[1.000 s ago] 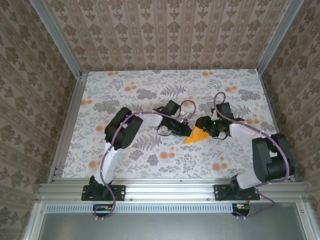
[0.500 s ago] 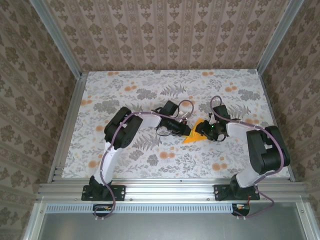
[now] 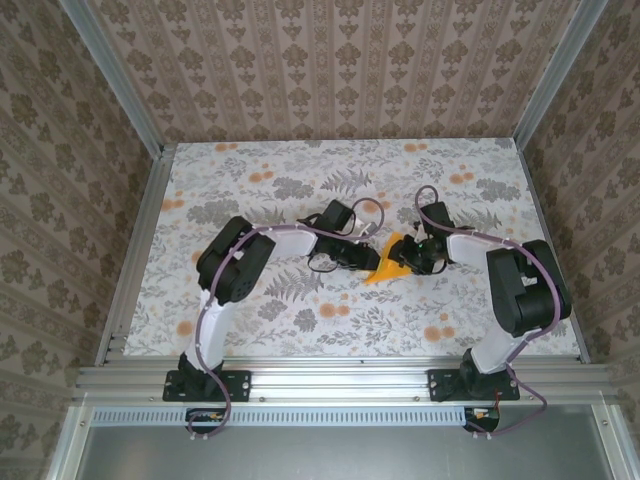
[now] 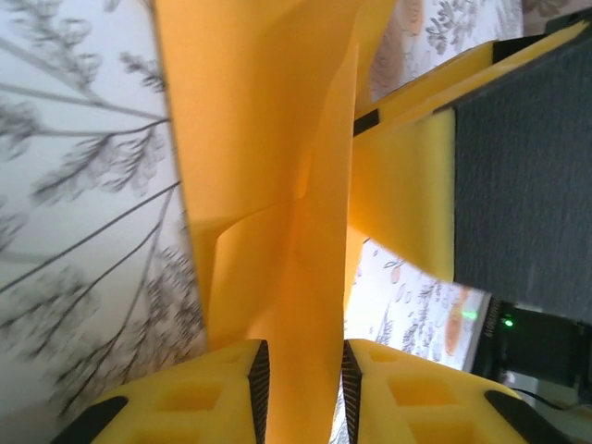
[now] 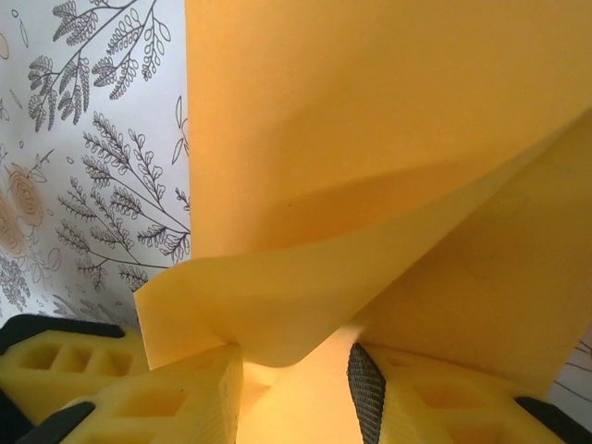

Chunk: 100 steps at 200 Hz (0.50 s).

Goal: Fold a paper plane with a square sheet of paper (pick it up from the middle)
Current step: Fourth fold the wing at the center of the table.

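Standing between the two arms near the middle of the table (image 3: 250,200), the square sheet of paper (image 3: 388,263) is already creased into a smaller pointed shape. Its long axis runs roughly away from the arm bases, with the narrow tip on the near side. The left hand (image 3: 368,260) meets it from the left and the right hand (image 3: 408,256) from the right, so neither is nearer; both are right at the paper.

From the left wrist, a folded edge of the sheet runs straight down into a narrow gap between the fingers (image 4: 213,393), with a finger of the right hand (image 4: 407,203) just beside the same flap. From the right wrist, a curled fold sits in a somewhat wider gap between the fingers (image 5: 176,402).

Whether either hand really pinches the paper or only straddles it, I cannot tell.
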Motion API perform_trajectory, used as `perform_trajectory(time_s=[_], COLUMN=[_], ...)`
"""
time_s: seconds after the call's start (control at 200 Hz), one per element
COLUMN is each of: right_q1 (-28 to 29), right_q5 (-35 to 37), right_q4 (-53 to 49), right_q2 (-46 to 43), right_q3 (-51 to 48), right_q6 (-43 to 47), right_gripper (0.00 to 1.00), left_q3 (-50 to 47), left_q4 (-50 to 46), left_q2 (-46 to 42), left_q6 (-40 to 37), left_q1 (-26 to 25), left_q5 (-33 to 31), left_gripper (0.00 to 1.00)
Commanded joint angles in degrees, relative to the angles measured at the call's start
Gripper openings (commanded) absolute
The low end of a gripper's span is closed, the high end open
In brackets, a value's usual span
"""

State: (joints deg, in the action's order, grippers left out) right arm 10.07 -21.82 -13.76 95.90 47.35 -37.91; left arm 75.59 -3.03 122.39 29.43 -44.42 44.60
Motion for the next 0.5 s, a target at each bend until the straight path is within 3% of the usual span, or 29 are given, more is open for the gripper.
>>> perform_trajectory(time_s=[0.0, 0.315, 0.495], right_q1=[0.7, 3.3, 4.7], right_q5=[4.9, -1.8, -5.4], right_q4=[-4.6, 0.0, -2.9], right_q2=[3.3, 5.0, 8.2], right_q3=[-0.4, 2.8, 7.8], right_q6=[-0.5, 4.2, 10.1], right_gripper=[0.40, 0.41, 0.41], left_q3=[-3.5, -14.3, -19.8], left_q4=[0.1, 11.6, 18.4], left_q2=[-5.2, -13.1, -15.8], left_q6=[-3.1, -0.9, 3.6], left_q1=[0.1, 0.7, 2.6], left_q5=[-7.2, -17.3, -19.1], left_gripper=[0.32, 0.36, 0.38])
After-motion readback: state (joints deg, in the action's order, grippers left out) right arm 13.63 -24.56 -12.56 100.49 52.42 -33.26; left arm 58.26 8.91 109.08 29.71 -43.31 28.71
